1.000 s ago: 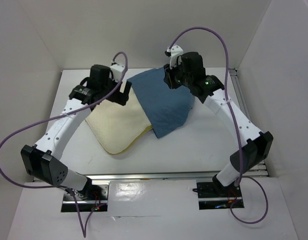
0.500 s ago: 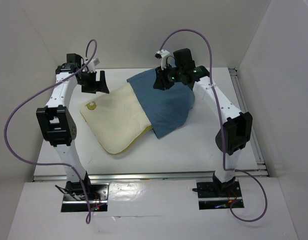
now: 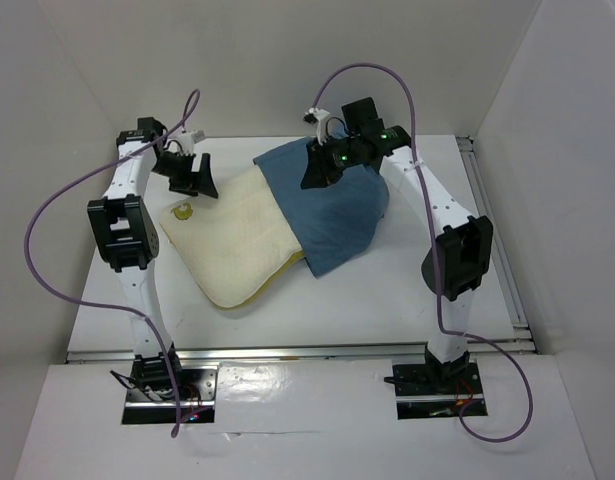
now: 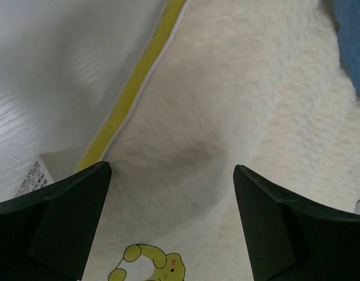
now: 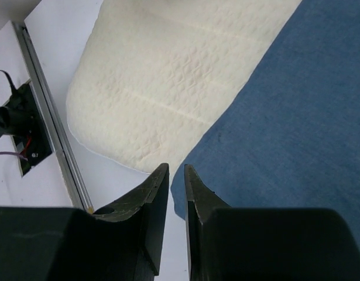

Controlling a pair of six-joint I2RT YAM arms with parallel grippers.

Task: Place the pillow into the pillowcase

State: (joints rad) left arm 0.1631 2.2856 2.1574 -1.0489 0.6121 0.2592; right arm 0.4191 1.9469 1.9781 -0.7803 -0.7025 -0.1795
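Note:
The cream pillow [image 3: 237, 240] lies slantwise on the table, its right end under the blue pillowcase [image 3: 332, 215]. My left gripper [image 3: 197, 180] hovers open over the pillow's far-left corner. In the left wrist view its jaws [image 4: 171, 165] stand wide apart above the quilted pillow [image 4: 226, 88], with the yellow edge band [image 4: 139, 82] and a small yellow cartoon mark [image 4: 147, 263] below them. My right gripper [image 3: 312, 175] hangs over the pillowcase's far-left part. Its jaws [image 5: 175, 167] leave only a narrow gap with nothing in it, above the pillowcase [image 5: 297, 117] edge where it meets the pillow [image 5: 168, 76].
A white tag [image 4: 33, 175] sticks out at the pillow's corner. The white table [image 3: 407, 280] is walled on three sides. A metal rail [image 3: 287, 350] runs along its near edge, and another rail [image 3: 492, 220] along its right edge.
My left arm has swung from over the pillow to its far-left corner, still open. The right gripper has moved slightly left over the pillowcase and its jaws have narrowed.

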